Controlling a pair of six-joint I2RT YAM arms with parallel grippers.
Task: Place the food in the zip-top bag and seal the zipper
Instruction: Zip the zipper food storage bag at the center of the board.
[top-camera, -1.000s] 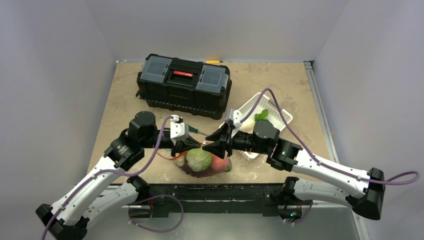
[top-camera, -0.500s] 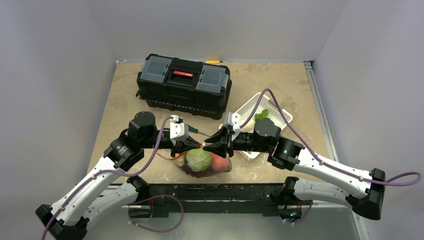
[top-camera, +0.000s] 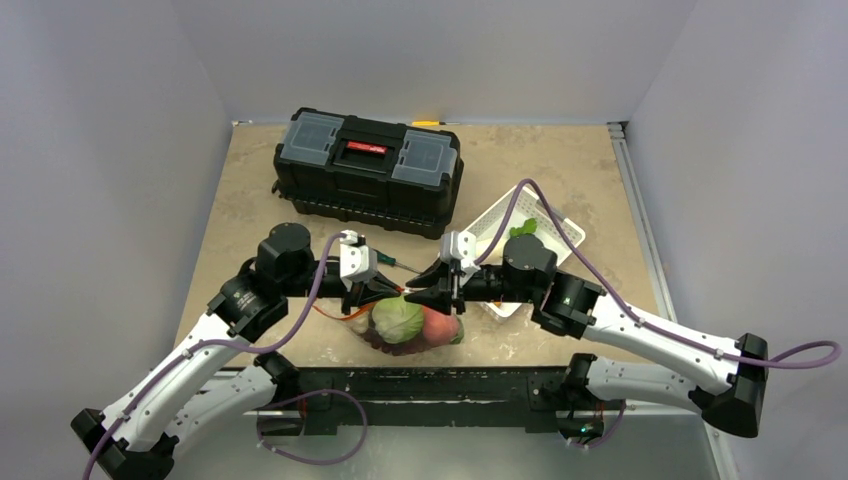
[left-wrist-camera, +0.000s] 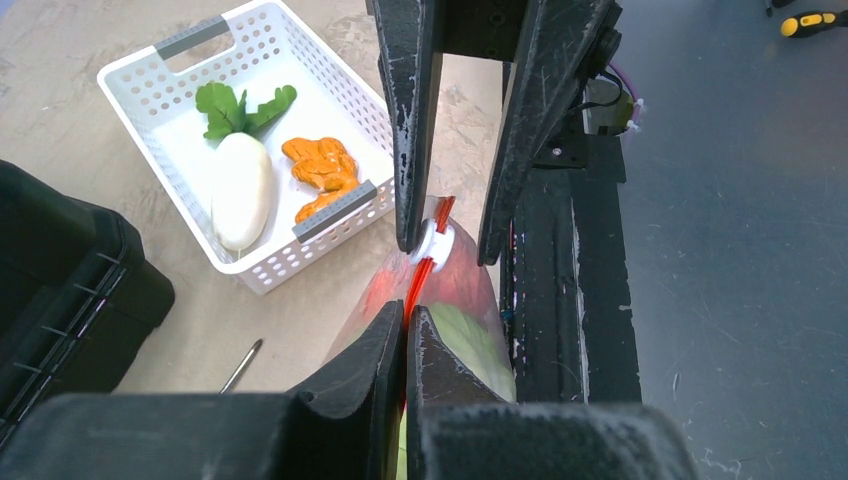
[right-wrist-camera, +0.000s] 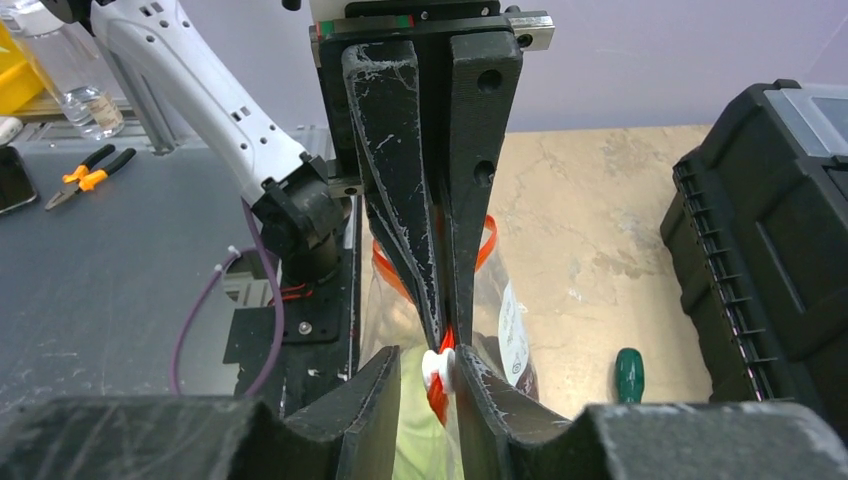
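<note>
Left gripper (left-wrist-camera: 405, 318): I see its fingers pressed together on the zipper (left-wrist-camera: 419, 283), pinching the orange-red strip just short of the white slider (left-wrist-camera: 436, 240).
Right gripper (right-wrist-camera: 432, 368): it meets the left one almost tip to tip. Its fingers stand a little apart, one on each side of the white slider. I can't tell whether they squeeze it or only straddle it.
Zipper: on the left wrist camera it runs straight from the left fingertips up to the slider. On the right wrist camera, orange-red strip also shows on both sides of the left fingers, bowed outward.
Bag (right-wrist-camera: 495, 300): clear and crinkly. It sits at the near edge of the table (top-camera: 560, 160) between the two arms, directly under both grippers.
Food: the cabbage (top-camera: 397, 319) and the peach (top-camera: 441, 326) are inside the bag, side by side and touching. There is something dark on the near side of the cabbage that I can't make out.
Label (right-wrist-camera: 514, 335): small and white, on the bag's side wall.
Basket (left-wrist-camera: 330, 80): white, just to the right of the bag. It holds a white radish (left-wrist-camera: 240, 190) with green leaves and an orange piece (left-wrist-camera: 322, 165).
Screwdriver (right-wrist-camera: 630, 375): its green handle lies on the table between the bag and the toolbox.
Toolbox (top-camera: 368, 168): black with its lid down, on the far left part of the table, well apart from the bag.
</note>
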